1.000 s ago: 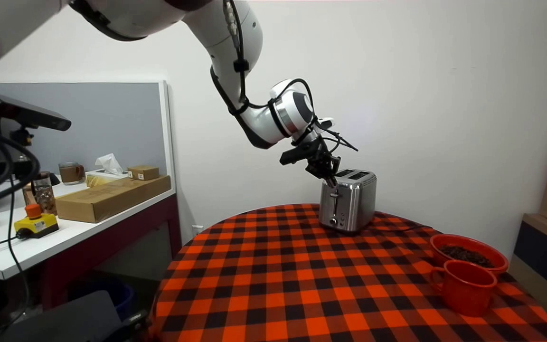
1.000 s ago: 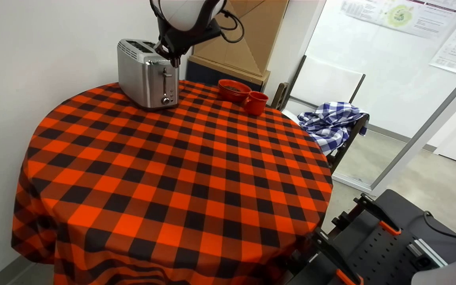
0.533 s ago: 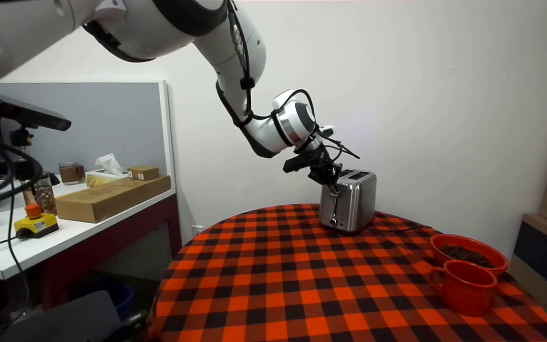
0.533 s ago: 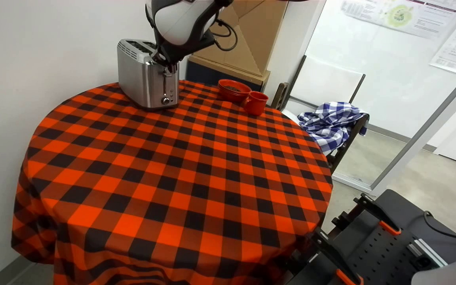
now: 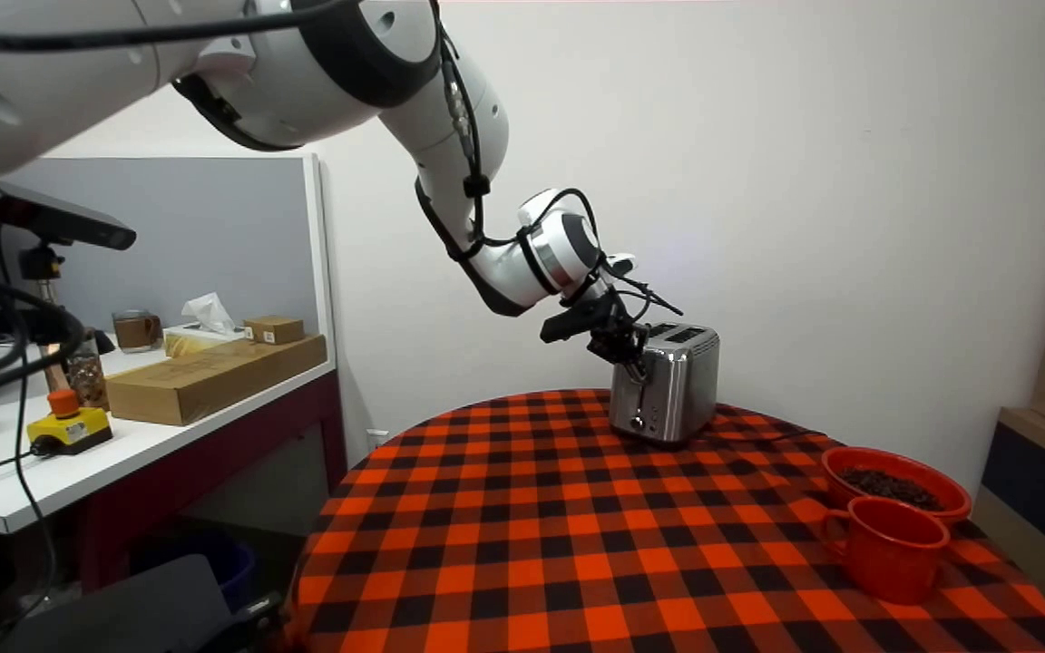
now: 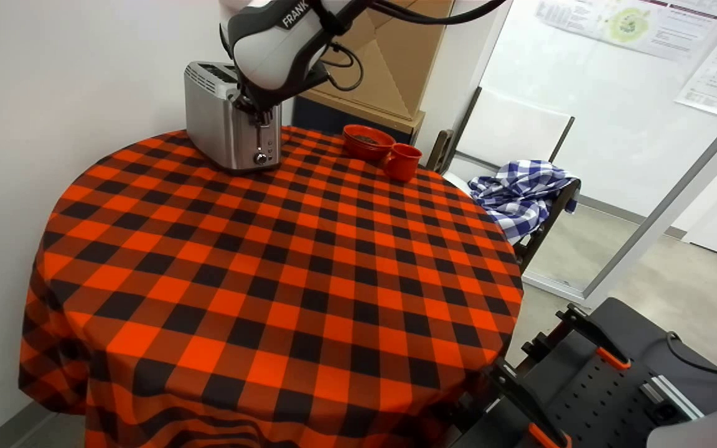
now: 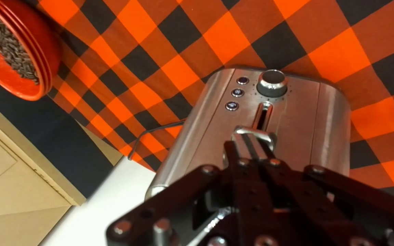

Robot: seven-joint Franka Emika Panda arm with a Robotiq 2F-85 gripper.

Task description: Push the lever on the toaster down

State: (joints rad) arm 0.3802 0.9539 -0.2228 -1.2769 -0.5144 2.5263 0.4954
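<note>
The shiny silver toaster (image 5: 672,390) stands upright at the far side of the checked table, and also shows in an exterior view (image 6: 212,118). In the wrist view the toaster (image 7: 292,119) shows its front face, with a metal lever (image 7: 264,135) in a vertical slot (image 7: 262,116) above a round knob (image 7: 272,82). My gripper (image 7: 248,137) is shut, its fingertips together over the lever and apparently touching it. No object is between the fingers. In both exterior views the gripper (image 5: 638,372) is at the upper front of the toaster and largely hides the lever.
A red bowl (image 5: 835,487) with dark pellets and a red cup (image 5: 894,555) stand on the checked tablecloth (image 5: 504,526). The bowl also shows in the wrist view (image 7: 44,44). A power cord (image 7: 149,131) runs from the toaster. A white wall (image 5: 813,227) is behind it.
The arm has come down. My shut gripper has moved from just above the lever down onto it. The toaster has stayed in place. I cannot tell whether the lever has moved.
</note>
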